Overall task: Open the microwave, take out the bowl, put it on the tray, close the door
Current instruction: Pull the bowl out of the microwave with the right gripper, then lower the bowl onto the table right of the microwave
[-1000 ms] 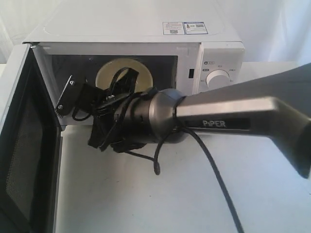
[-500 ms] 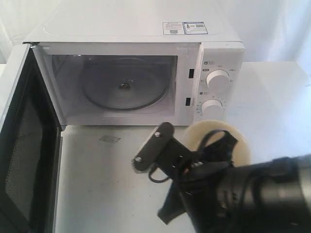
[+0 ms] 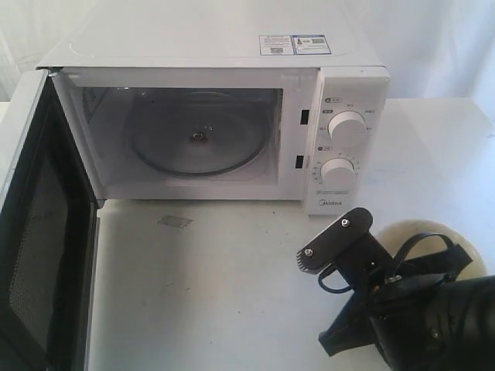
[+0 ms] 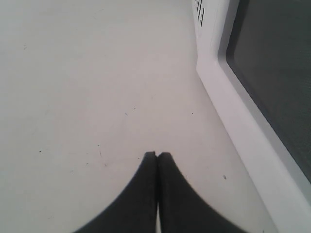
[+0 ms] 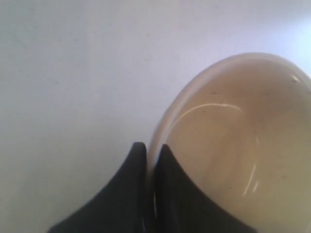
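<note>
The white microwave point(image 3: 193, 39) stands with its door point(image 3: 31, 232) swung wide open to the left, and its glass turntable point(image 3: 197, 143) is bare. The cream bowl point(image 3: 406, 230) is outside, low at the right in front of the knob panel, half hidden behind my right arm point(image 3: 433, 325). My right gripper point(image 5: 151, 148) is shut on the rim of the bowl point(image 5: 233, 160), one finger inside and one outside. My left gripper point(image 4: 156, 154) is shut on nothing, over the table beside the door's dark window point(image 4: 272, 73). No tray shows in any view.
The white table point(image 3: 232, 294) runs in front of the microwave. Two round knobs point(image 3: 346, 127) sit on the panel at the right. A small grey patch point(image 3: 175, 222) lies on the table below the cavity. The open door juts toward the front left.
My right arm has pulled the bowl out of the cavity and carried it down and to the right, past the knob panel. The turntable now shows bare.
</note>
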{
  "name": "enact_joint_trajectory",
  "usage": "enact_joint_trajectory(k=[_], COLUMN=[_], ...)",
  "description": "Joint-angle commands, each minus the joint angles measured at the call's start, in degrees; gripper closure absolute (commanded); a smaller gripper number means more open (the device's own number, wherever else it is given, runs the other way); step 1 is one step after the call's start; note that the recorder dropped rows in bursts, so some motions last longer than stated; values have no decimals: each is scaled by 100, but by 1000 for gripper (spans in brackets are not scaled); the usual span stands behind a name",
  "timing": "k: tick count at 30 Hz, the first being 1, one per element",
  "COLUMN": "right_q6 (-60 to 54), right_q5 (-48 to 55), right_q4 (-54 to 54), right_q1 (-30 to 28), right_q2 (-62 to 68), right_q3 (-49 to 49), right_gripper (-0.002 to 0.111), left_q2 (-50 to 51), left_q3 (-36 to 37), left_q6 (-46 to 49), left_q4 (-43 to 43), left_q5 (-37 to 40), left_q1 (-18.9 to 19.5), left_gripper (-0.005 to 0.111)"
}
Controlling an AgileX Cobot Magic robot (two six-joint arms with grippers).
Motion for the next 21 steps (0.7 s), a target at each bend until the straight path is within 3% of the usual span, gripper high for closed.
enact_joint_trajectory(k=[1,10,21], right_q6=[49,-243,-257], right_q5=[-1278,-1513,-939], right_q4=[-286,-417,159], right_q1=[-440,-1022,-1038], right_q2=[-61,-61,-61], right_q3=[-11,-325,-400], right_gripper=[108,108,108], left_q2=[-27,-27,-27], left_q3=[20,20,20], left_q6=[-36,-36,-36], left_q4=[-38,-38,-38], left_q5=[-6,-6,-6], left_q1=[-44,-44,-44], left_gripper=[107,107,107])
